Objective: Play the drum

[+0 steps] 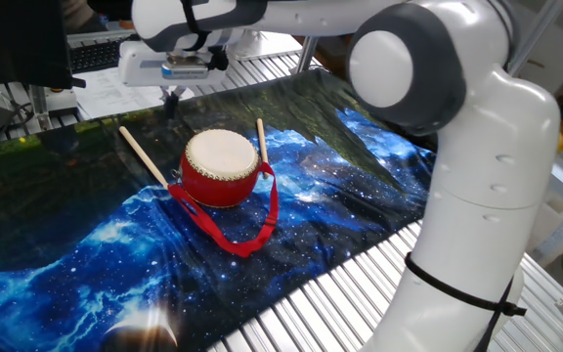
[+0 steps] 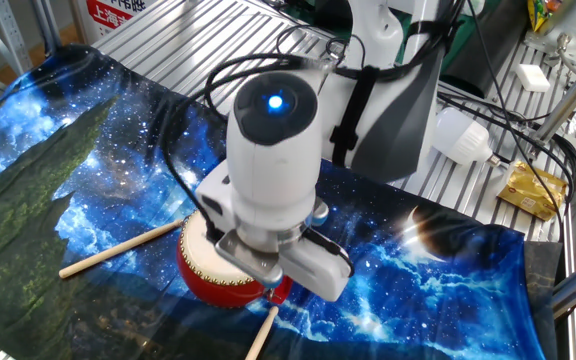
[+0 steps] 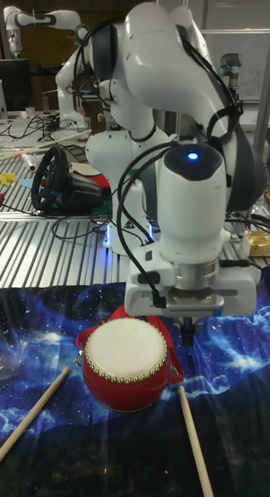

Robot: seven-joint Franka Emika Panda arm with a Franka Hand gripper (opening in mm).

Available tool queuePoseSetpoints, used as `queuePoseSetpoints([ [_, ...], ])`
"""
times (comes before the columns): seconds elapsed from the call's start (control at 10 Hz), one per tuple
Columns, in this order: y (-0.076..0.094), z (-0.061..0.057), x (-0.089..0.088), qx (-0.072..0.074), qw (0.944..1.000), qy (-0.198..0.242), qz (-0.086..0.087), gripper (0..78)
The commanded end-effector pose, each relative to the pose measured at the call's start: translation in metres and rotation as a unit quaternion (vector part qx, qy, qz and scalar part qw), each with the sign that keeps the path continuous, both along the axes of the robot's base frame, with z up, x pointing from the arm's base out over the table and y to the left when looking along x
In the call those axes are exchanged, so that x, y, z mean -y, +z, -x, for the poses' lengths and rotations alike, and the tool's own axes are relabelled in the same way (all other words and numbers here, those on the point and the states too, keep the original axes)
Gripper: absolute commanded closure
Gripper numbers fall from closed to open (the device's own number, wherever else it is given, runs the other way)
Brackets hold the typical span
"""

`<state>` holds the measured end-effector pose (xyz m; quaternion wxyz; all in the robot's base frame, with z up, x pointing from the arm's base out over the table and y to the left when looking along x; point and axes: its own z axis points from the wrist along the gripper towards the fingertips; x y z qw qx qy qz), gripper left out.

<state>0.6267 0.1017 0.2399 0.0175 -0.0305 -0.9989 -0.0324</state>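
The drum (image 1: 221, 168) has a red body and a cream skin, and it stands on a blue galaxy cloth (image 1: 360, 186). Its red ribbon strap (image 1: 252, 235) trails toward the front. One thin wooden stick (image 1: 143, 154) lies to its left and another (image 1: 261, 142) rests against its right side. My gripper (image 1: 171, 99) hangs in the air behind and left of the drum, shut, with nothing in it. In the tall fixed view the gripper (image 3: 187, 334) hovers just right of the drum (image 3: 126, 363), apart from it. In the other fixed view my hand covers part of the drum (image 2: 203, 270) and hides the fingertips.
The cloth lies on a slatted metal table (image 1: 340, 293). A keyboard (image 1: 101, 54) and papers sit at the back left. A white bulb-shaped object (image 2: 460, 135) and a yellow packet (image 2: 533, 190) lie beyond the cloth. A steering wheel (image 3: 53, 180) stands behind the robot base.
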Motion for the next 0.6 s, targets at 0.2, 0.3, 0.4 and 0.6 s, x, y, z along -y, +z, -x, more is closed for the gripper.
queuePoseSetpoints([
  [0.2,-0.012,-0.007,-0.001,0.003,0.9996,0.027,0.007,77.6],
  [0.3,-0.015,-0.008,-0.001,0.002,0.9996,0.028,0.007,77.6],
  [0.4,-0.021,-0.008,-0.001,0.002,0.9996,0.029,0.007,77.6],
  [0.6,-0.031,-0.009,-0.001,0.002,0.9996,0.029,0.007,77.6],
])
